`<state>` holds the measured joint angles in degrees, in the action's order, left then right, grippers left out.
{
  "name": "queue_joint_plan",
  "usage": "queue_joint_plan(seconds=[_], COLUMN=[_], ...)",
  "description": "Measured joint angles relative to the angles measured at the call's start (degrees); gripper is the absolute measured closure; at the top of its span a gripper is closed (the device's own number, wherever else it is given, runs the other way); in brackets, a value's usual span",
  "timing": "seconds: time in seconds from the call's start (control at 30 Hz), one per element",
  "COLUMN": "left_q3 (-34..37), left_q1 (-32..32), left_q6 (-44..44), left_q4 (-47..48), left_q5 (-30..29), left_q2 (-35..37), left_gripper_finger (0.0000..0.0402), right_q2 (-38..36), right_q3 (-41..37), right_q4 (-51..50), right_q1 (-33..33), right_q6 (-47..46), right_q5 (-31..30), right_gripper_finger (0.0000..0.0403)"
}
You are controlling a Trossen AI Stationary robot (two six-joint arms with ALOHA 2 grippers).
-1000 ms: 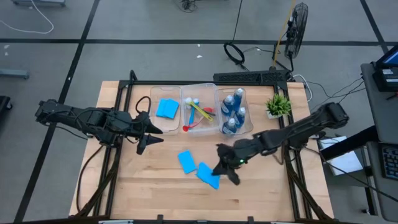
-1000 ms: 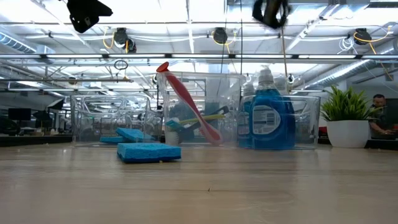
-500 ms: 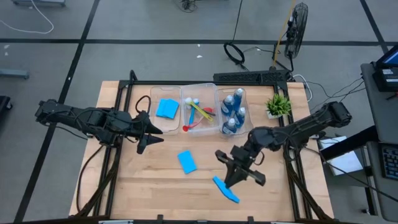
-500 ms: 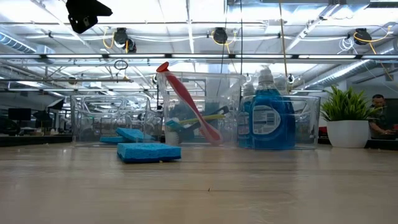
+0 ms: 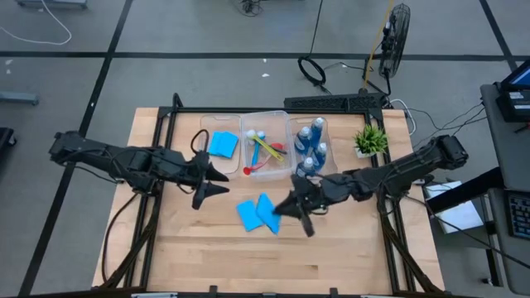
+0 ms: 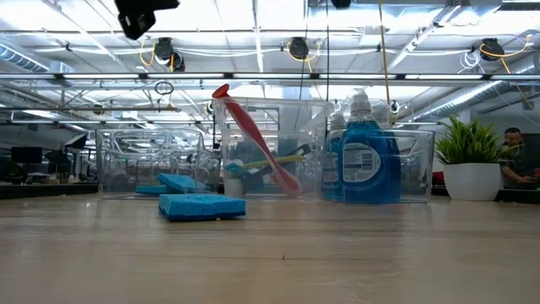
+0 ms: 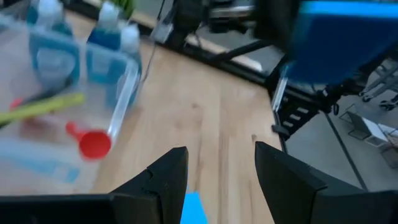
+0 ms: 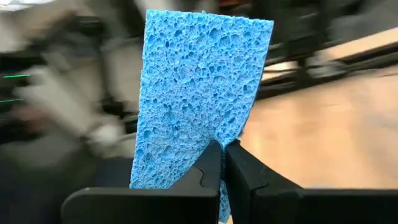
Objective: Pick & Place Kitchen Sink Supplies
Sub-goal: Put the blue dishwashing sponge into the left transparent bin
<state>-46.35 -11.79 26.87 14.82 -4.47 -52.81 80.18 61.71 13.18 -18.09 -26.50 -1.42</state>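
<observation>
My right gripper (image 5: pixel 286 207) hangs above the table's middle, shut on a light-blue sponge (image 5: pixel 267 213). A second sponge (image 5: pixel 248 215) lies flat on the table just left of it and also shows in the low view (image 6: pixel 201 205). My left gripper (image 5: pixel 214 179) hovers open left of centre, with nothing between its fingers (image 7: pixel 217 180). At the far side stand three clear bins: one with two sponges (image 5: pixel 222 143), one with brushes (image 5: pixel 265 150) and one with blue bottles (image 5: pixel 311 149). My right gripper pinches the sponge between its two fingers at one edge (image 8: pixel 214 144), where the foam is dented in. The fingers come about level from the table's right. The sponge reaches out past the fingertips toward the left, lifted clear of the table.
A small potted plant (image 5: pixel 370 139) stands at the far right beside the bottle bin. A red brush (image 6: pixel 253 135) leans out over the middle bin's rim. Bare wood lies along the near edge (image 5: pixel 248 265) and at the left.
My right gripper has lifted the sponge off the table, swung it toward the near edge, then carried it back toward the far left while turning its wrist; the sponge now hangs beside the lying one. My left gripper has gone a little toward the table's right.
</observation>
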Motion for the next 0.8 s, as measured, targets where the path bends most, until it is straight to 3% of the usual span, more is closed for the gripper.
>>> queue_joint_plan(seconds=[0.33, 0.53, 0.8], left_q3=[0.0, 0.0, 0.0], left_q1=[0.02, 0.46, 3.18], left_q6=[-10.77, -14.61, -16.39], left_q4=[-15.22, -23.77, -35.06], left_q5=[-2.09, -10.18, -11.23], left_q2=[-5.08, -8.8, -13.75], left_gripper_finger=[0.0215, 0.0215, 0.0215], right_q2=[-0.02, 0.2, 3.61], right_q3=[0.0, 0.0, 0.07], right_q4=[0.26, 7.33, 16.4], right_q1=[0.04, 0.33, 1.95], right_q6=[13.11, 24.87, 36.83], right_q5=[-32.42, -43.08, -50.75], right_gripper_finger=[0.0403, 0.0403, 0.0403])
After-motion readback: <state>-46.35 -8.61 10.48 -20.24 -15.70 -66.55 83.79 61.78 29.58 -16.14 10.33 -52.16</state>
